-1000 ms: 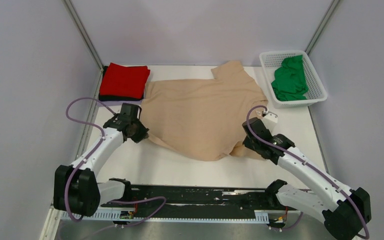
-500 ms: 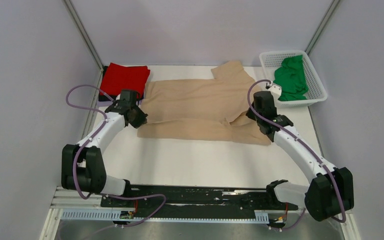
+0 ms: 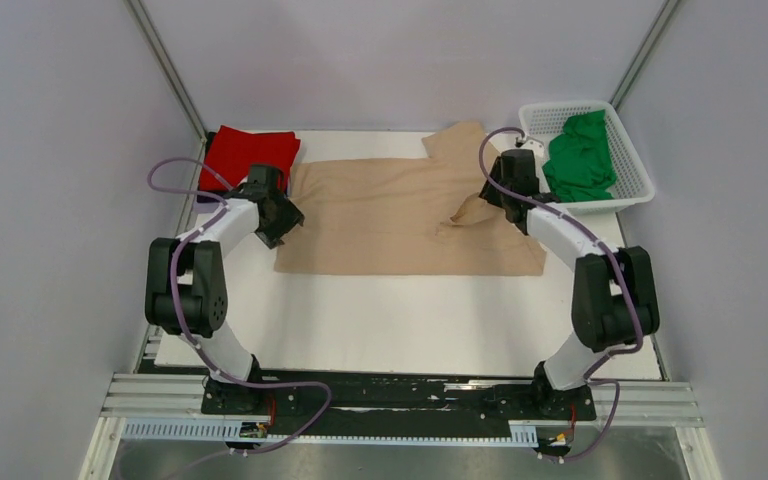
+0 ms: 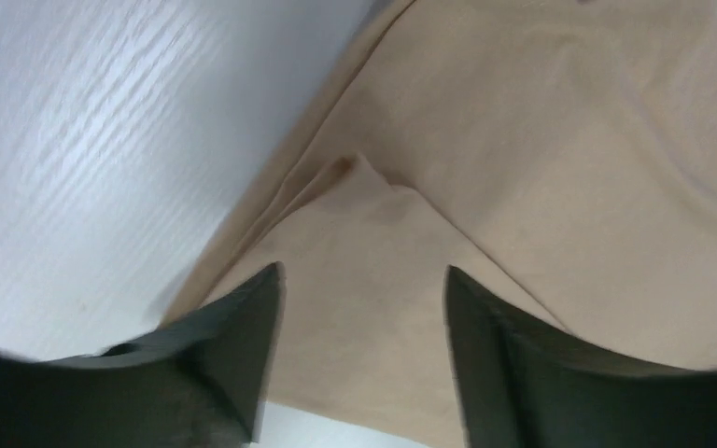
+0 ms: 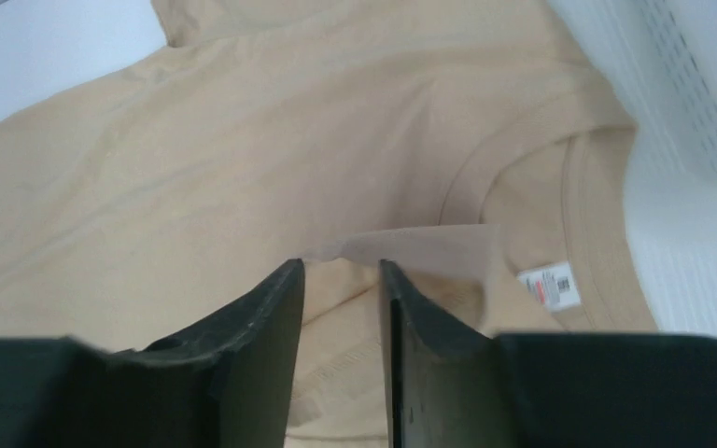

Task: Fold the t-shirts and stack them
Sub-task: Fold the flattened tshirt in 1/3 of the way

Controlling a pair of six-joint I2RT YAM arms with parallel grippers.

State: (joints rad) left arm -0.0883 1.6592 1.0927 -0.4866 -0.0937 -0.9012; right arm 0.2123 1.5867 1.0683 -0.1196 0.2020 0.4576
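Note:
A beige t-shirt (image 3: 390, 215) lies folded in half across the back of the table, its folded edge toward me. My left gripper (image 3: 280, 225) hovers low over its left edge. In the left wrist view that gripper (image 4: 362, 269) is open, and the beige cloth (image 4: 523, 140) lies flat under it with a loose corner just ahead. My right gripper (image 3: 493, 198) is at the shirt's right end near the collar. Its jaws (image 5: 340, 263) stand apart, with a raised fold of the shirt (image 5: 243, 140) still peaked between them.
A folded red t-shirt (image 3: 250, 158) lies at the back left corner. A white basket (image 3: 630, 190) at the back right holds a crumpled green t-shirt (image 3: 580, 155). White tabletop (image 3: 390, 320) stretches between the beige shirt and the arm bases.
Both arms carried the shirt's near hem away from me onto its far half, folding it in two. Both grippers then went from shut to open.

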